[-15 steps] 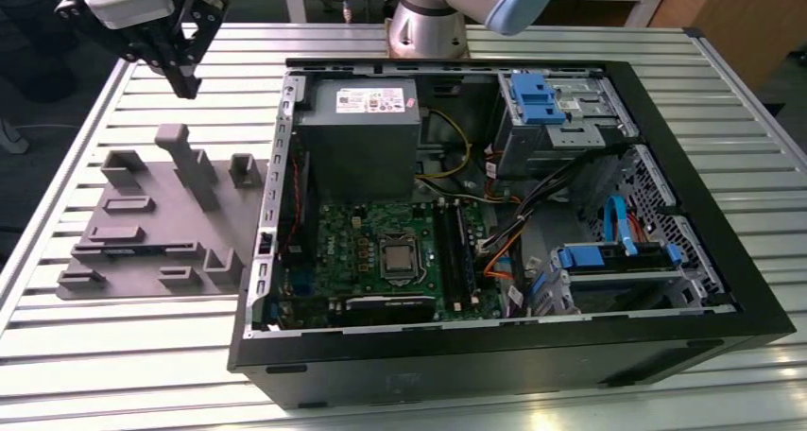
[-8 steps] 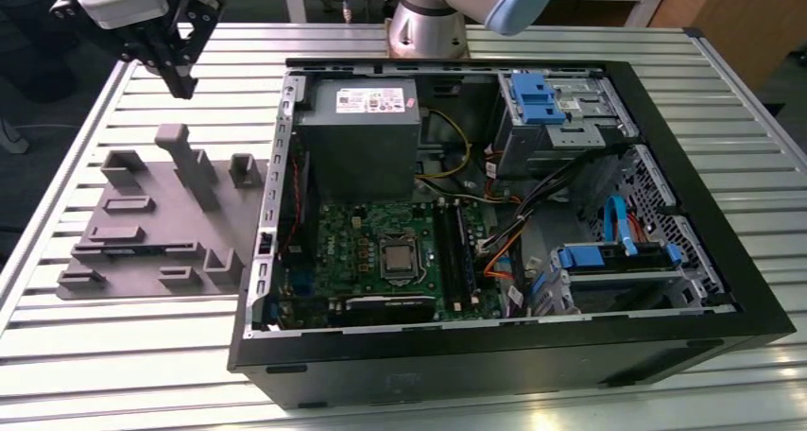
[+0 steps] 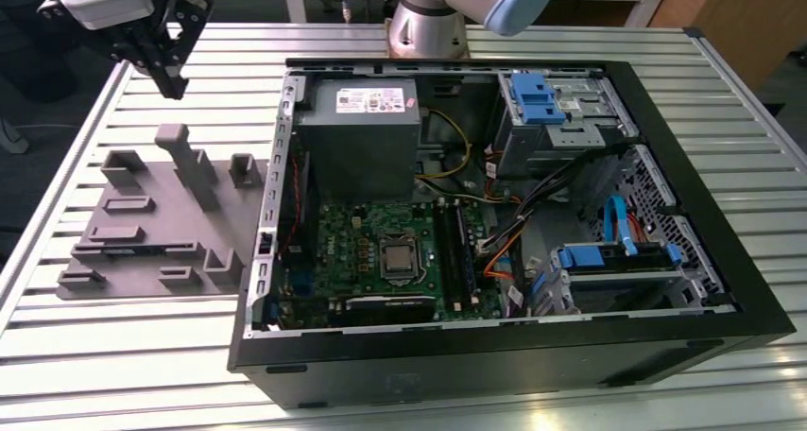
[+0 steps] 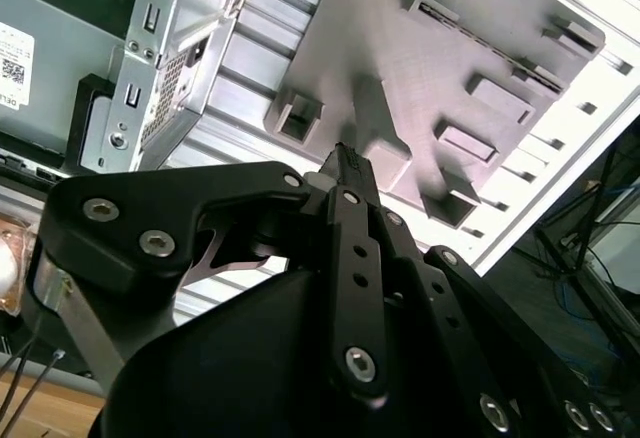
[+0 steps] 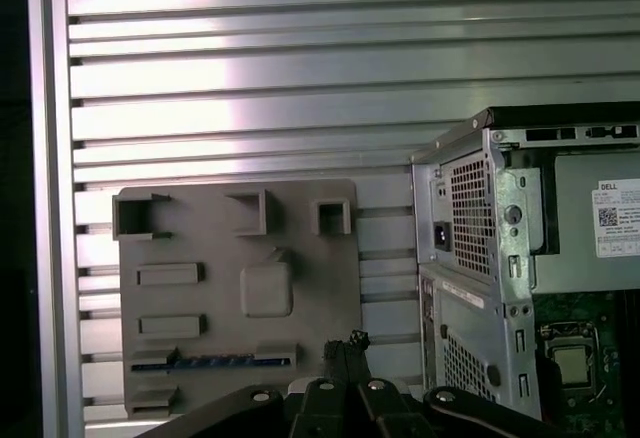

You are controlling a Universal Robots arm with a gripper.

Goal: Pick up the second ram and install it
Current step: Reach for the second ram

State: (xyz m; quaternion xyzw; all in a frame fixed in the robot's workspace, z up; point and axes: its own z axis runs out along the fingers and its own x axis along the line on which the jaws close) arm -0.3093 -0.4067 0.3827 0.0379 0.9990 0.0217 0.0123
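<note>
Blue-green second ram (image 5: 215, 361) in grey tray (image 5: 300, 248)

We see 1 table (image 3: 530, 43) topped with ribbed aluminium slats that run from the exterior view's left to its right, with glare on several of them. 3 things sit directly on it. Toward the exterior view's left, a grey plastic tray (image 3: 151, 225) with raised blocks lies flat on the slats. Just beside it, toward the exterior view's right, lies an open black computer case (image 3: 505, 360), its open face up. In the first wrist view we see a narrow strip of bare slats between the 2. Behind the case, the arm's round base (image 3: 426, 36) stands near the table's far edge.
</note>
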